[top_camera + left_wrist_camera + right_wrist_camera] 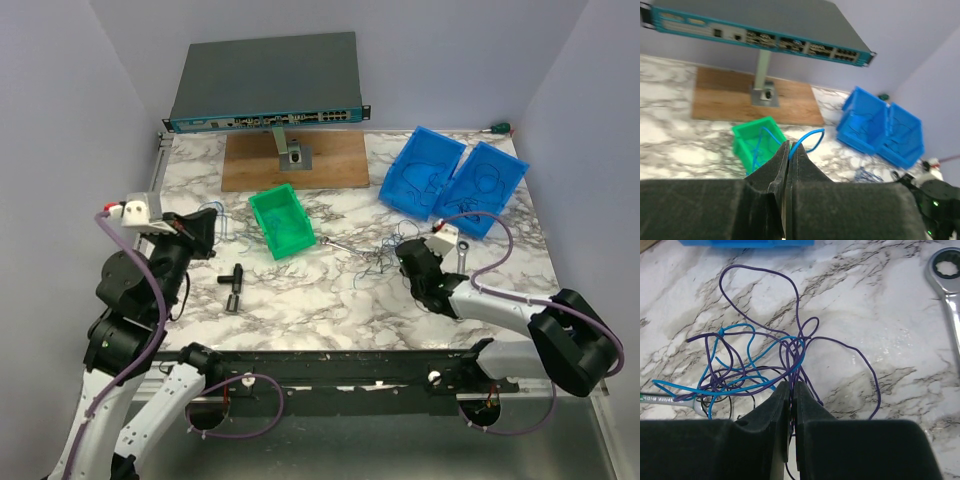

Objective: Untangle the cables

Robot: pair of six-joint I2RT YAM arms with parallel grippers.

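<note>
The marble table (330, 290) carries a network switch (265, 80) on a stand over a wooden board (250, 160); two blue bins (455, 180) sit at the far right, a green bin (283, 222) near the middle; the right gripper (791, 387) is pressed together on strands of the cables (750, 360), a purple-and-blue tangle lying on the marble near the blue bins; the left gripper (789, 150), at the left side, pinches one blue cable (807, 136); a silver wrench (950, 290) lies right of the tangle.
</note>
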